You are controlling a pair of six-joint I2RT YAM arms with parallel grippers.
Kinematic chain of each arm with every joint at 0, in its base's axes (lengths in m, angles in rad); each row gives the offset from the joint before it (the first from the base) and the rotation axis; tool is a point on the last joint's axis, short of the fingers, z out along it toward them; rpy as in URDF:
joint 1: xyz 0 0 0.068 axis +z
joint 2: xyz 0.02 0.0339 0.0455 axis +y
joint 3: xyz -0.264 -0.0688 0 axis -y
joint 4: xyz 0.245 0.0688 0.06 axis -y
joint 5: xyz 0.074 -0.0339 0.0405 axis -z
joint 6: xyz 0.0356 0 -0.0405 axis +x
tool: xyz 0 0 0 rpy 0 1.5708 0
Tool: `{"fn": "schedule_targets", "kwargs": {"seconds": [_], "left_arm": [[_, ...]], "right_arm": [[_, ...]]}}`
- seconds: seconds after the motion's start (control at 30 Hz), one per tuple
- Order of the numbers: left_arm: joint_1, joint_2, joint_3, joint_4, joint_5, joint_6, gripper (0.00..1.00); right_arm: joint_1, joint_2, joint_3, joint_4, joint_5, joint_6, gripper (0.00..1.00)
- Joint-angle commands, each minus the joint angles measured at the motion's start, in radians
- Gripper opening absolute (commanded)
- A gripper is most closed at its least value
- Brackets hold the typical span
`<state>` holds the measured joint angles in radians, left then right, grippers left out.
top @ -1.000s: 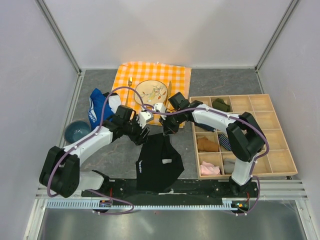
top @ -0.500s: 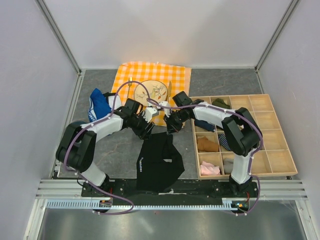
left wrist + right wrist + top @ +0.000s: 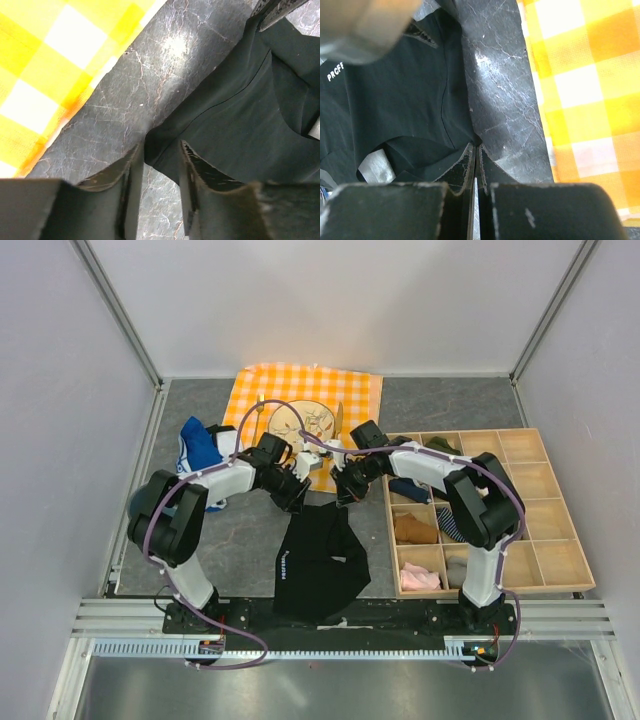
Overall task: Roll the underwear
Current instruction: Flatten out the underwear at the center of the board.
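Item: underwear (image 3: 320, 560), black, white lettering (image 3: 285, 568) on the waistband. It lay on the grey table (image 3: 240, 540), centre front, between the arms' bases and the checked cloth (image 3: 355, 390), narrowing toward its far edge, not yet rolled. Right gripper (image 3: 345, 492): jaws pressed together, apparently nipping the far right corner, with the fabric running straight into the tips in the wrist view. Left gripper (image 3: 298, 500): jaws apart, straddling the far left corner, with the fabric edge in the gap but not pinched and the tips low at the table. Adjacent: plate (image 3: 305, 422) on the cloth just beyond the grippers; blue garment (image 3: 197, 455) to the left, well apart; wooden tray (image 3: 540, 440) to the right, near. Risks, as judged: the left jaws could close beside the thin corner or catch one layer only, since little fabric sat between them, and the roll would then start on one side and run skewed. The right hold looked shallow, at the very edge, and a pull toward the bases could slip it free. Tips dragging on the table could bunch the soft fabric instead of turning it over. A roll begun with uneven hands would cone or unwind. The cloth's edge lay near the left tips and might be snagged along with the underwear.
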<state>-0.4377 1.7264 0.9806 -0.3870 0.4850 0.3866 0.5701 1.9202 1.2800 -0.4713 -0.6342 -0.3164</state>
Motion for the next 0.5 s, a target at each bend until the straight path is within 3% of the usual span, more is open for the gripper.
{"fn": "schedule_targets", "kwargs": {"seconds": [0.0,0.1,0.3,0.47], "left_arm": [[0.002,0.054,0.050,-0.045,0.050,0.018,0.22],[0.002,0.062,0.075,-0.069,0.032,-0.008,0.02],[0.004,-0.085,0.046,-0.044,0.021,-0.130,0.02],[0.002,-0.319,-0.025,-0.039,0.017,-0.254,0.02]], "right_arm": [[-0.001,0.023,0.010,0.013,-0.051,0.010,0.05],[-0.001,0.023,0.010,0.011,-0.062,0.007,0.05],[0.001,-0.009,0.019,-0.003,-0.085,-0.010,0.04],[0.020,-0.114,0.038,-0.047,-0.061,-0.082,0.03]]}}
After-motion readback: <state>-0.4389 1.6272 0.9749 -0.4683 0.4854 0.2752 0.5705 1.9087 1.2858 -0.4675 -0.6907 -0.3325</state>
